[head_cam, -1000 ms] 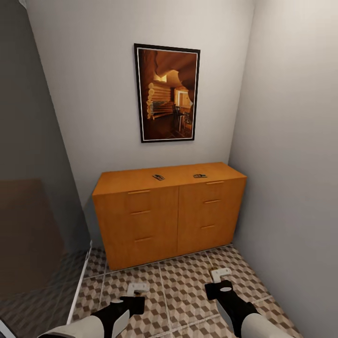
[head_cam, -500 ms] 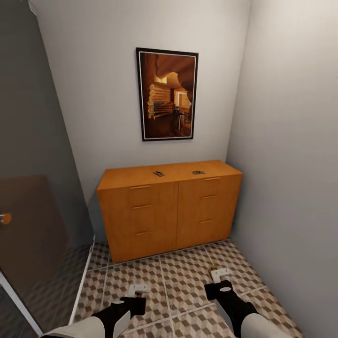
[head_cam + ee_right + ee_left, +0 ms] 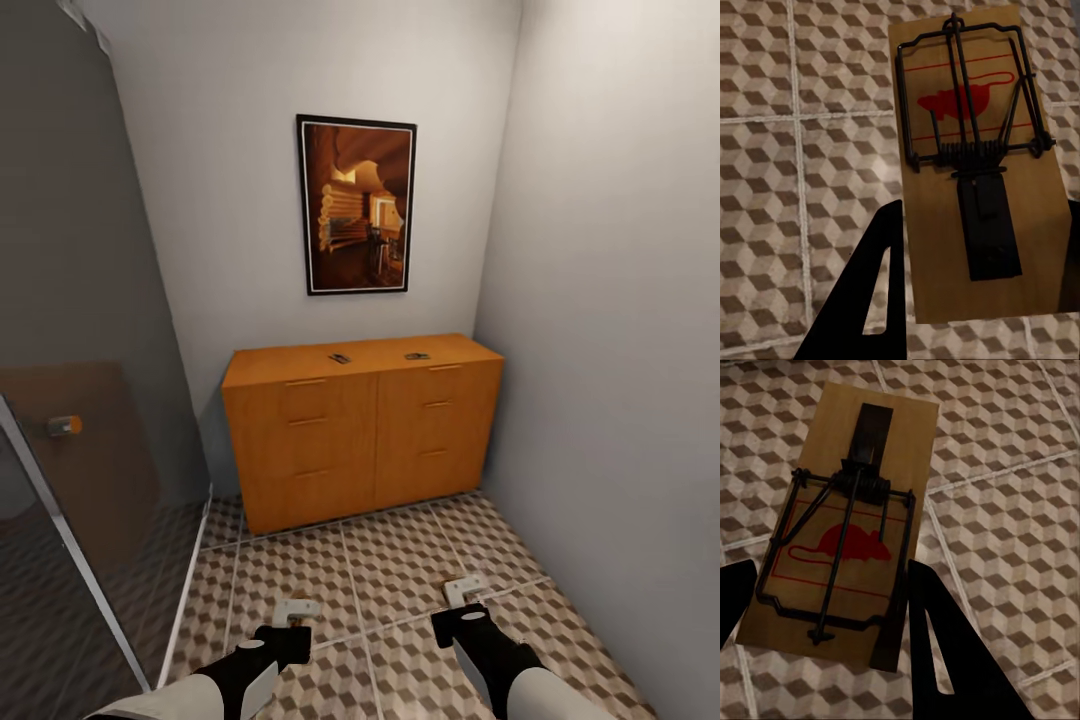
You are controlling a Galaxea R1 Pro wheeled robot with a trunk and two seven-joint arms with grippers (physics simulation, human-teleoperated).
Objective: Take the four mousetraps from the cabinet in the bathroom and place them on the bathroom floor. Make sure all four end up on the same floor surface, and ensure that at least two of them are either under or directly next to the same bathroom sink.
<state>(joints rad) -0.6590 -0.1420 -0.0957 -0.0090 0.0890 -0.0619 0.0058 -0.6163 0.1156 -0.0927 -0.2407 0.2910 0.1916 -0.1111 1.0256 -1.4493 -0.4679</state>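
The orange-brown cabinet (image 3: 330,450) stands against the far wall in the head view. Two mousetraps (image 3: 339,358) (image 3: 417,356) lie on its flat top. My left gripper (image 3: 292,628) hangs low over the bathroom floor (image 3: 390,555), shut on a third mousetrap (image 3: 297,607). In the left wrist view that tan mousetrap (image 3: 855,525), with wire spring and red mouse mark, sits clamped in the left gripper (image 3: 832,615). My right gripper (image 3: 460,612) is shut on another mousetrap (image 3: 466,588). The right wrist view has this mousetrap (image 3: 975,150) gripped in the right gripper (image 3: 975,277) above the tiles. The sink is out of view.
A tall glass panel (image 3: 80,400) with an orange handle (image 3: 63,425) closes off the left side. A framed picture (image 3: 357,205) hangs above the cabinet. A grey wall (image 3: 620,350) runs close along the right. Open tiled floor lies between me and the cabinet.
The whole view has drawn back from the cabinet, which now looks smaller and farther. More of the glass panel and its handle show at the left. Both grippers keep their mousetraps.
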